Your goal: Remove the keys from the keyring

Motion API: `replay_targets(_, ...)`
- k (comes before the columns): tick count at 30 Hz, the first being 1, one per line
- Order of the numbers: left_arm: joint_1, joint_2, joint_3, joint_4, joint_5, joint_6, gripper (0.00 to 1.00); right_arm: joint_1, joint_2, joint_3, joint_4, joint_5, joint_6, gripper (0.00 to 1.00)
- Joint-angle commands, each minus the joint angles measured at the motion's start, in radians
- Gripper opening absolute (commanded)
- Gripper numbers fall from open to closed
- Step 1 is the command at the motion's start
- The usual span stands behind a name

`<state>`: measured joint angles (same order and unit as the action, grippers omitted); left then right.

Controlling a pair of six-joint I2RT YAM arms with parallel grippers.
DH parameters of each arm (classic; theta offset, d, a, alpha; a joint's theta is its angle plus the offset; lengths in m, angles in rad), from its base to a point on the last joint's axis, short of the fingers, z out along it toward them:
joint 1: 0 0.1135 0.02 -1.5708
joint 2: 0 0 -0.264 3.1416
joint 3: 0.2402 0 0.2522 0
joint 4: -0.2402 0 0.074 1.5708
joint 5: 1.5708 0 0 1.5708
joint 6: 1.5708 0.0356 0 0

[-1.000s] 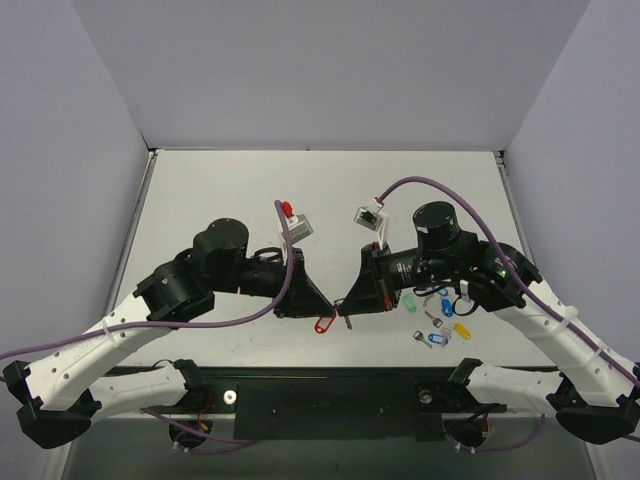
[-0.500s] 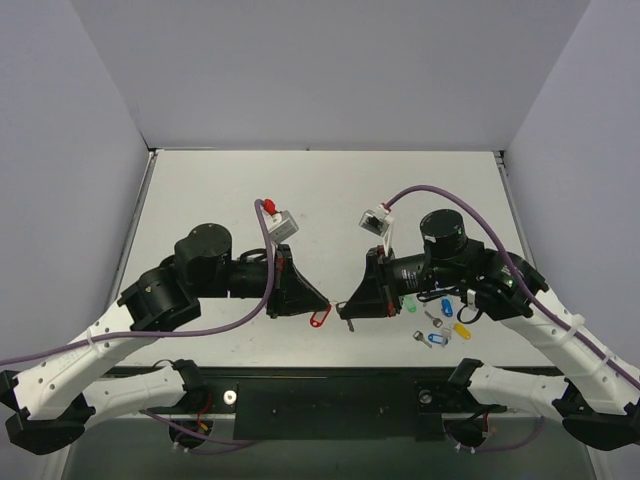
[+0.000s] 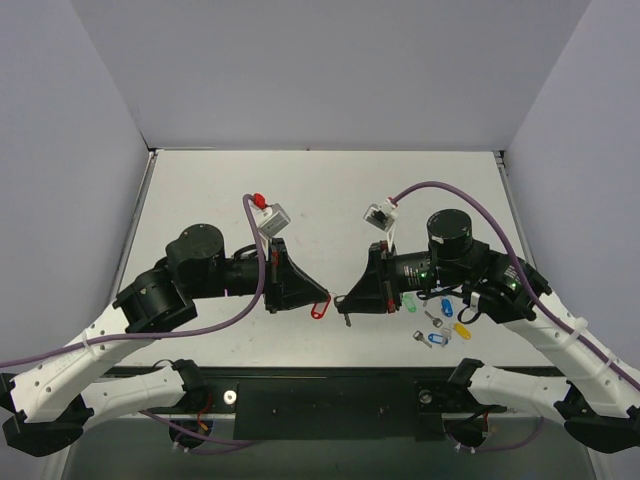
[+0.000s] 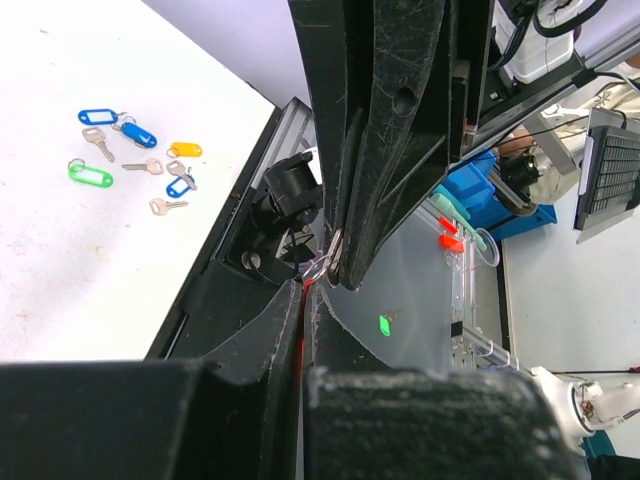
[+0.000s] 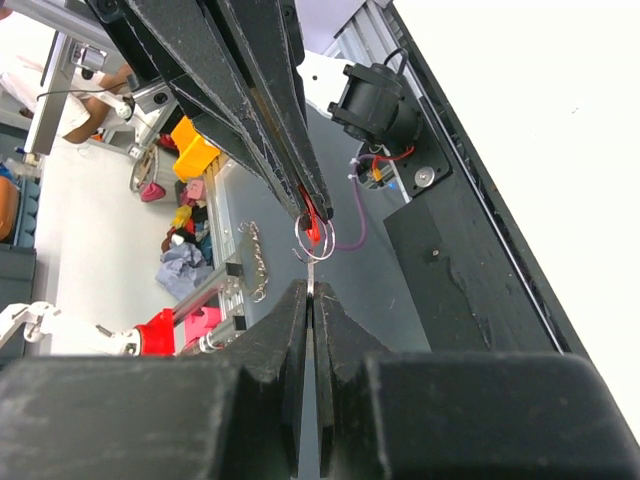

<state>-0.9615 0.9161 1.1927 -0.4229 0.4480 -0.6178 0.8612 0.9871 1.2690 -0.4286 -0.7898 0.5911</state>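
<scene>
Both grippers meet above the table's near edge. My left gripper (image 3: pixel 322 300) is shut on the keyring's red tag (image 3: pixel 320 309). In the left wrist view the tag shows only as a thin red edge (image 4: pixel 303 310) between the jaws of the left gripper (image 4: pixel 305 290). The thin split ring (image 5: pixel 312 240) hangs off the red tag (image 5: pixel 316 226) between the two grippers. My right gripper (image 5: pixel 311 288) is shut on the silvery key (image 5: pixel 310 272), which is still joined to the ring. In the top view the right gripper (image 3: pixel 343 300) faces the left one, tips almost touching.
Loose tags and keys lie on the table under the right arm: a green tag (image 3: pixel 410 303), blue tags (image 3: pixel 446 306), a yellow tag (image 3: pixel 461 329) and small keys (image 3: pixel 421 336). The left wrist view shows the same green tag (image 4: pixel 88 174) and blue tag (image 4: pixel 97 116).
The left arm has drawn back to the left and its wrist has turned, lifting the red tag slightly. The right gripper has barely moved. Both grips hold.
</scene>
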Motion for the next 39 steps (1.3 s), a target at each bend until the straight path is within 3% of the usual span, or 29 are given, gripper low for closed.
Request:
replay_targets(1,0.003,-0.022,0.028,0.0,-0.074,0.047,0.0,0.007,-0.027,0.024,-0.007,0.011,-0.008,0.0)
replay_targets(8,0.003,-0.031,0.015,-0.027,-0.091,0.055,0.0,0.009,-0.056,0.078,-0.047,0.113,-0.069,0.0)
replay_targets(10,0.003,-0.036,0.018,-0.028,-0.091,0.056,0.06,0.009,-0.065,0.085,-0.05,0.129,-0.082,0.0)
replay_targets(11,0.003,-0.036,0.022,-0.031,-0.08,0.056,0.21,0.007,-0.065,0.089,-0.053,0.13,-0.089,0.0)
replay_targets(12,0.003,-0.036,0.028,-0.034,-0.075,0.058,0.28,0.01,-0.065,0.096,-0.071,0.136,-0.094,0.0)
replay_targets(13,0.003,-0.037,0.031,-0.034,-0.065,0.061,0.52,0.009,-0.065,0.101,-0.082,0.136,-0.106,0.0)
replay_targets(15,0.003,-0.04,0.047,-0.034,-0.049,0.067,0.7,0.012,-0.058,0.116,-0.122,0.142,-0.132,0.0)
replay_targets(17,0.004,-0.048,0.064,-0.034,-0.043,0.072,0.76,0.019,-0.057,0.127,-0.154,0.158,-0.157,0.0)
replay_targets(27,0.003,-0.054,0.038,0.047,-0.029,0.112,0.78,0.12,-0.057,0.164,-0.274,0.285,-0.292,0.0)
replay_targets(32,-0.003,-0.054,0.001,0.137,0.04,0.17,0.76,0.229,-0.08,0.15,-0.283,0.368,-0.387,0.0)
replay_targets(39,-0.011,-0.072,-0.024,0.21,0.161,0.294,0.71,0.291,-0.117,0.124,-0.242,0.429,-0.439,0.0)
